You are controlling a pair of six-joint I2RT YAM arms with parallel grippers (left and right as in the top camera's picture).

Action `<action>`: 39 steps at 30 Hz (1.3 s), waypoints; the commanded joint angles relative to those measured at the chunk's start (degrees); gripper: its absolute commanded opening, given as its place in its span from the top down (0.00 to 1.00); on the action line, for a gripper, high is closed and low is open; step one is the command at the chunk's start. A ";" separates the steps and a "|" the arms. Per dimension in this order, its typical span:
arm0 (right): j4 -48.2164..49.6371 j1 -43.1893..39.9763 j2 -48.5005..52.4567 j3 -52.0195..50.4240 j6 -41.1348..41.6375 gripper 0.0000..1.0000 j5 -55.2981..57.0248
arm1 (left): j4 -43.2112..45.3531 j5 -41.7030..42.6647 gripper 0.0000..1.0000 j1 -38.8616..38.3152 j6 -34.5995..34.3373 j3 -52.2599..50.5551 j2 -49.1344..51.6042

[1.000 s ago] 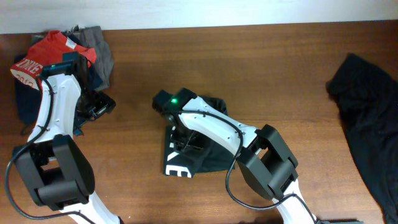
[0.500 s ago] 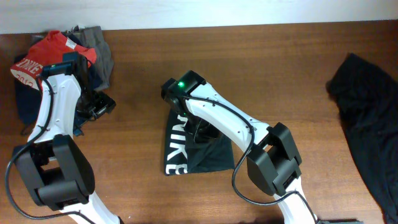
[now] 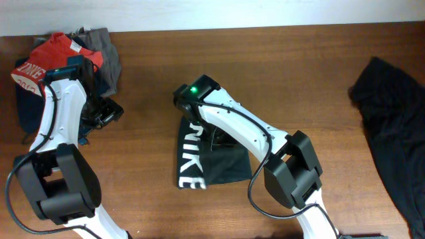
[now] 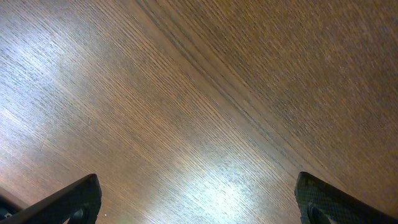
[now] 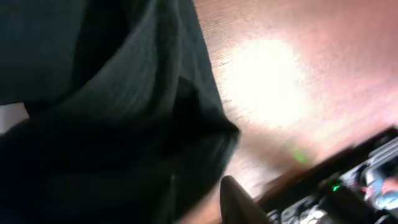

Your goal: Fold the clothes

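The black T-shirt (image 3: 226,166) lies folded into a narrow block at the table's middle, its white NIKE lettering (image 3: 190,156) running down the left edge. My right gripper (image 3: 218,139) hovers low over the shirt's upper part, under its own white arm. In the right wrist view black fabric (image 5: 112,112) fills the left side. One finger (image 5: 239,202) shows beside the cloth's edge with wood between them; the other is lost in the dark. My left gripper (image 4: 199,208) stands open over bare wood, left of the shirt (image 3: 106,113).
A heap of other clothes sits at the back left: red with white lettering (image 3: 56,56), grey (image 3: 106,53) and navy (image 3: 26,109). A large black garment (image 3: 392,126) is spread along the right edge. The left arm rises next to the heap.
The right arm swung right and back, and the bunched shirt now lies flatter with NIKE fully showing. The left arm has stayed put.
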 commanded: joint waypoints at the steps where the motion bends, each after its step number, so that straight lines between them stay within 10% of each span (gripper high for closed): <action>1: -0.26 -0.42 -0.59 1.14 -7.10 0.59 0.94 | 0.09 -0.63 0.01 -0.09 -0.57 -0.22 -1.14; 13: 0.61 0.81 -0.81 6.99 -32.54 0.30 -1.53 | 0.37 -0.63 0.01 -0.09 -0.57 -0.22 -1.14; 17: 6.32 3.39 -0.79 8.31 -44.61 0.01 -2.14 | 0.35 -0.63 0.01 -0.09 -0.57 -0.22 -1.14; 26: 9.68 4.90 2.49 6.86 -53.35 0.01 -10.27 | 0.11 -0.63 0.01 -0.09 -0.57 -0.22 -1.14; 29: 9.68 4.90 2.75 5.60 -53.40 0.14 -12.09 | 0.17 -0.63 0.01 -0.09 -0.57 -0.22 -1.14; 35: 9.55 4.87 2.78 1.95 -52.68 0.71 -12.04 | 0.13 -0.66 0.01 -0.09 -0.57 -0.22 -1.14; 39: 8.76 4.81 2.78 1.90 -48.04 0.82 -9.92 | 0.13 -0.63 0.01 -0.09 -0.57 -0.22 -1.14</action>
